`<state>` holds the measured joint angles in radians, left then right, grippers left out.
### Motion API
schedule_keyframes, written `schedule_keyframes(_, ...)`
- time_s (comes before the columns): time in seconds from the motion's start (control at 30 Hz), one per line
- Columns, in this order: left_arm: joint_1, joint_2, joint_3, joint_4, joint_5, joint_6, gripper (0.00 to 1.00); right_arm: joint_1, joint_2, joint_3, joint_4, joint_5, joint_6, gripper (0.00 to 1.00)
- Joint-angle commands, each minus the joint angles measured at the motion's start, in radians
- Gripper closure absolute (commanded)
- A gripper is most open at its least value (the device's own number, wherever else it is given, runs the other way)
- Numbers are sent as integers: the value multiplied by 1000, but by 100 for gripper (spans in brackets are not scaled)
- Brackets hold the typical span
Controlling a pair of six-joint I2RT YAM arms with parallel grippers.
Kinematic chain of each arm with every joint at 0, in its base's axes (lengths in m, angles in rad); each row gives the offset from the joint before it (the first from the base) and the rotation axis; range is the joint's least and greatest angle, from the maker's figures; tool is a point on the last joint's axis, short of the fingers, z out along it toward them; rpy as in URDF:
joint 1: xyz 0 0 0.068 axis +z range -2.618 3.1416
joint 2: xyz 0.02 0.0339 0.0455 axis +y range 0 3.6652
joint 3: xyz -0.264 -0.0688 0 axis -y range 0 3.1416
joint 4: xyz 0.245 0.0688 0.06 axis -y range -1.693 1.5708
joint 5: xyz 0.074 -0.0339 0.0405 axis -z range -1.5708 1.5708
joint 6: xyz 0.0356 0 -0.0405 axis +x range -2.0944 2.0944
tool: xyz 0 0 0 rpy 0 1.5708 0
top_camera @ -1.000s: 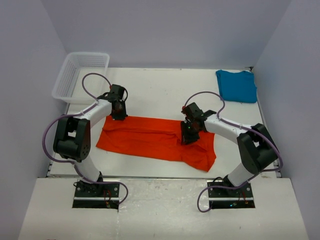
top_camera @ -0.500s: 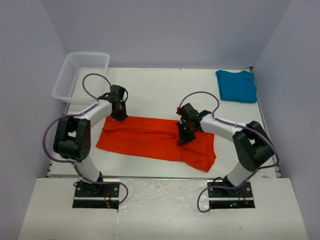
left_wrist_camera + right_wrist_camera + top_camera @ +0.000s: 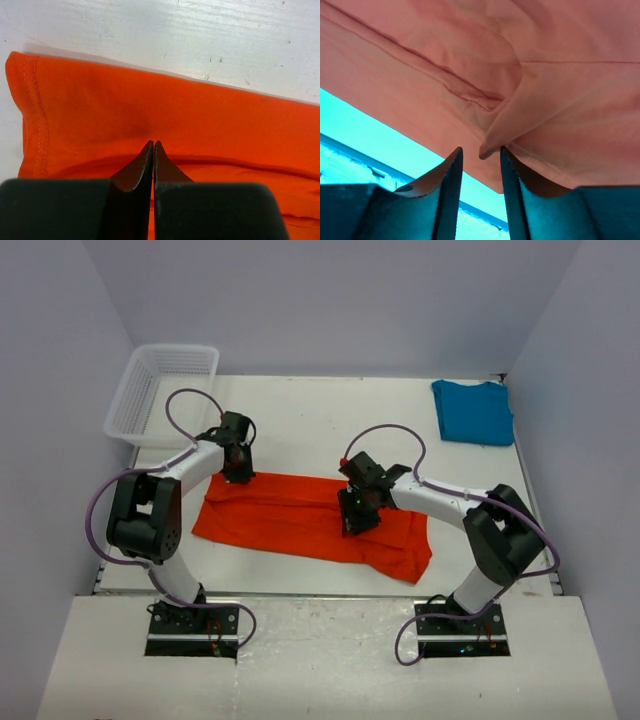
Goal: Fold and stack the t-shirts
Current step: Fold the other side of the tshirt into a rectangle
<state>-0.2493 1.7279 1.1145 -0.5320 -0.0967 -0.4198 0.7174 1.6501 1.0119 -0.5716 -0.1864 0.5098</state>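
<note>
The orange-red t-shirt [image 3: 290,515] lies flat in a long folded band across the near half of the table. My left gripper [image 3: 237,472] is at its far left corner, jaws shut, tips [image 3: 153,143] just over the cloth [image 3: 200,110] at a crease. My right gripper [image 3: 352,520] is over the middle-right of the shirt, jaws a little apart [image 3: 479,155], with a pointed fold of the cloth [image 3: 545,75] hanging between the fingertips. The teal-blue t-shirt [image 3: 474,411] lies folded at the far right corner, away from both grippers.
A white mesh basket [image 3: 160,390] stands at the far left corner, overhanging the table edge. The table's near edge [image 3: 300,590] runs just below the shirt. Walls close in the table on three sides.
My right gripper has moved left along the orange-red shirt toward its middle. The left gripper and the shirt's outline have stayed put.
</note>
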Motion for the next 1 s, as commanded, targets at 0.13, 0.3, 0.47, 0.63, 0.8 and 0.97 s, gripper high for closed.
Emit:
schedule_keyframes(0.13,-7,-60,-10,14,22,35,100,11,-35,51,-46,97,7,50)
schedule_keyframes(0.3,-7,-82,-13,-16,-26,16,100,10,22,181,-100,116,-37,46)
schedule_keyframes(0.47,-7,-108,-21,-25,-83,-2,100,5,128,394,-149,97,-74,47)
schedule_keyframes(0.63,-5,-85,-12,-31,-71,-13,100,-4,328,579,-172,48,-96,100)
schedule_keyframes(0.8,-5,-64,-5,-28,-72,-8,100,-13,468,709,-174,-8,-111,100)
schedule_keyframes(0.97,-1,-53,-7,-25,-75,1,100,-15,502,706,-145,-41,-122,76)
